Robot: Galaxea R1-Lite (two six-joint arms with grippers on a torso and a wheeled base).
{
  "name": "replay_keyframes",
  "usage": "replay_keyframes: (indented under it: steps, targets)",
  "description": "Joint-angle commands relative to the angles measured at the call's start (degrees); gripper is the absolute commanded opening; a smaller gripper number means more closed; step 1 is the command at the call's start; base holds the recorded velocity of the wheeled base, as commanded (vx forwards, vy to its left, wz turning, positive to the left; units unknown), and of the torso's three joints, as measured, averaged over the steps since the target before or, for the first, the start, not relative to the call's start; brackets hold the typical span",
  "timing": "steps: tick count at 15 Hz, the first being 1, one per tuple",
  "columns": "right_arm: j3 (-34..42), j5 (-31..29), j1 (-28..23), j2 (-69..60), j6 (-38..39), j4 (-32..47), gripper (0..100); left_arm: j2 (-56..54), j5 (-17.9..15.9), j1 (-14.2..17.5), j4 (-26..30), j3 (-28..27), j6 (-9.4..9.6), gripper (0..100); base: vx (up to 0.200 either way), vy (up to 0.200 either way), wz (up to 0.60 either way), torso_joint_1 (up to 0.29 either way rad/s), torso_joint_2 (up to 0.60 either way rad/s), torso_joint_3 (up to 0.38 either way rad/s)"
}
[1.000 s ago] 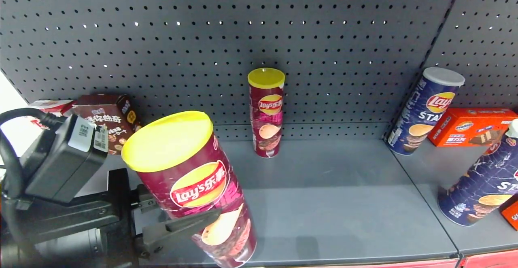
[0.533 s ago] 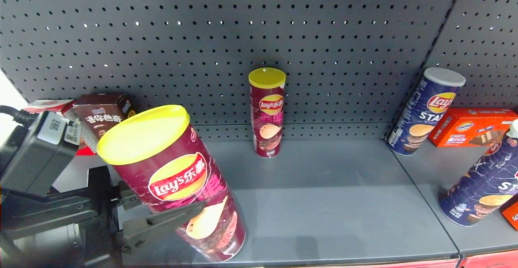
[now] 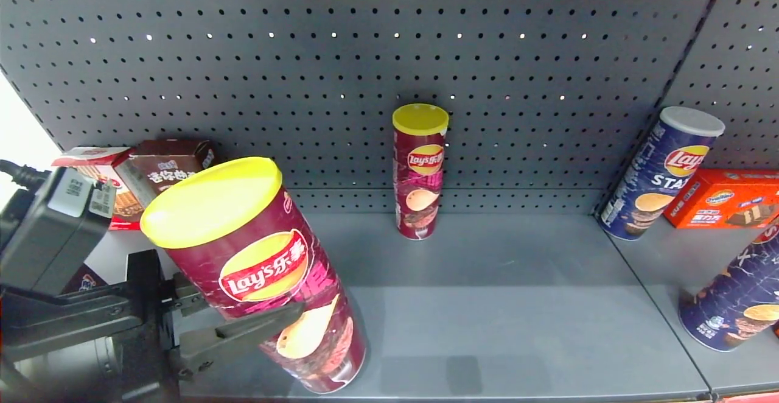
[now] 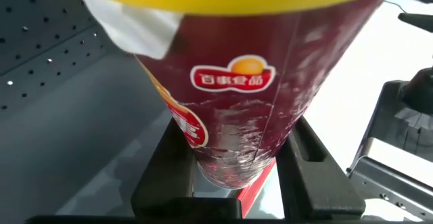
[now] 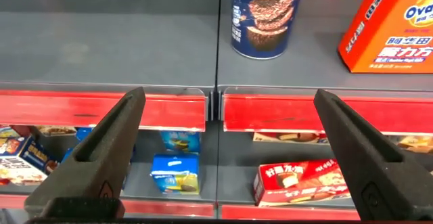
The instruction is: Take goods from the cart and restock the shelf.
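Observation:
A maroon chips can [image 3: 261, 275] with a yellow lid leans to the left at the shelf's front left, its base at or just above the grey shelf board [image 3: 517, 305]. My left gripper [image 3: 268, 308] is shut on its lower body, and one black finger [image 3: 243, 333] crosses the can's front. In the left wrist view the can [image 4: 237, 116] sits between the jaws of the left gripper [image 4: 237, 183]. A second maroon can [image 3: 420, 171] stands upright against the back panel. My right gripper [image 5: 229, 95] is open and holds nothing, in front of the red price rail [image 5: 169, 109].
Brown and red boxes [image 3: 164, 171] stand at the back left behind the held can. On the right are two blue chips cans [image 3: 660, 175] [image 3: 730, 305] and an orange box [image 3: 724, 205]. The lower shelf holds small boxes [image 5: 174, 173]. There is free room on the shelf board between the maroon cans.
The left gripper has carried the maroon can to the left. The head view has also shifted a little, so the shelf goods sit further right in it.

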Motion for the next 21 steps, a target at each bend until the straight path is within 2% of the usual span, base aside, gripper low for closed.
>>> replay_keyframes:
  steps: [1, 4, 6, 8, 10, 14, 15, 17, 21]
  targets:
    - [0.0, 0.0, 0.0, 0.0, 0.0, 0.0, 100, 0.0, 0.0, 0.0, 0.0, 0.4, 0.00, 0, 0.000, 0.000, 0.00, 0.000, 0.00, 0.000]
    - [-0.1, 0.5, 0.0, 0.0, -0.5, 0.1, 100, 0.0, -0.1, 1.1, 0.0, 0.9, 0.00, 0, 0.000, 0.000, 0.00, 0.000, 0.00, 0.000]
    - [-13.5, 7.6, 0.7, 7.7, -0.2, 2.1, 100, -0.1, -0.4, 1.9, 0.0, 1.1, 0.00, 0, 0.000, 0.000, 0.00, 0.000, 0.00, 0.000]
    - [-18.0, 14.7, 2.4, 10.4, -1.4, 4.3, 100, -0.1, -0.5, 2.1, -0.1, 1.4, 0.00, 0, 0.000, 0.000, 0.00, 0.000, 0.00, 0.000]
    - [-20.7, 22.8, 2.4, 13.3, -2.3, 4.4, 100, -0.1, -0.5, 2.2, -0.2, 2.1, 0.00, 0, 0.000, 0.000, 0.00, 0.000, 0.00, 0.000]
    - [-20.8, 30.4, 2.4, 17.3, -2.4, 4.2, 100, 0.0, -0.3, 2.2, -0.3, 3.2, 0.00, 0, 0.000, 0.000, 0.00, 0.000, 0.00, 0.000]
    - [-21.2, 31.0, 2.4, 18.3, -2.4, 4.0, 100, 0.0, -0.2, 2.2, -0.3, 3.2, 0.08, 0, 0.000, 0.000, 0.00, 0.000, 0.00, 0.000]
    - [-27.6, 32.1, 3.4, 27.2, -2.6, 2.5, 100, 0.2, -0.2, 2.2, -0.3, 3.1, 0.00, 0, 0.000, 0.000, 0.00, 0.000, 0.00, 0.000]
    - [-34.2, 31.9, 9.6, 36.7, -7.1, 1.4, 100, 0.4, -0.2, 2.2, -0.3, 3.3, 0.08, 0, 0.000, 0.000, 0.00, 0.000, 0.00, 0.000]
